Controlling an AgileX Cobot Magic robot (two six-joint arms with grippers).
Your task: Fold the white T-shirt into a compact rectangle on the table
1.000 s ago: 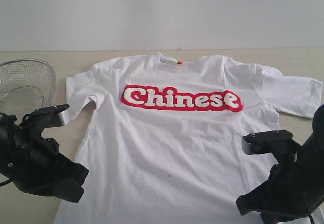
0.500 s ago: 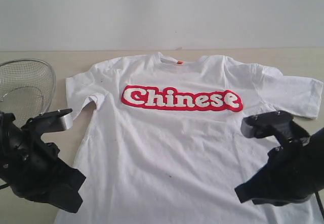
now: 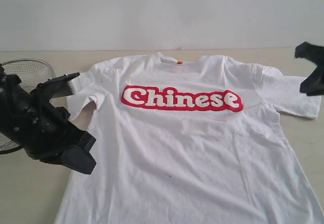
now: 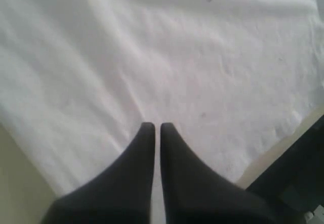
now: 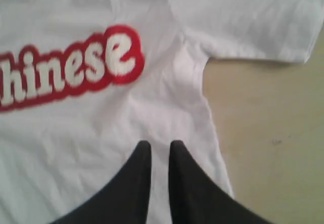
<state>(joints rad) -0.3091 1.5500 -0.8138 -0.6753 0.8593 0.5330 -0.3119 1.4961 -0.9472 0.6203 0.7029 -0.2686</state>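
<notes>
White T-shirt (image 3: 192, 143) lies flat, print up, on the tabletop (image 3: 30, 193), with the left claw (image 4: 153, 128) and right claw (image 5: 157, 145) both closed and empty above it, so each should open before dropping onto a sleeve hem.

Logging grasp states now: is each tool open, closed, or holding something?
Left tool: closed, holding nothing.
Right tool: closed, holding nothing.

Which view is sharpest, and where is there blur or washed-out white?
Exterior view: sharpest, red lettering crisp, light even, shadows faint. Left wrist view: white T-shirt soft and washed out, left end effector a featureless dark shape. Right wrist view: lettering slightly blurred.
</notes>
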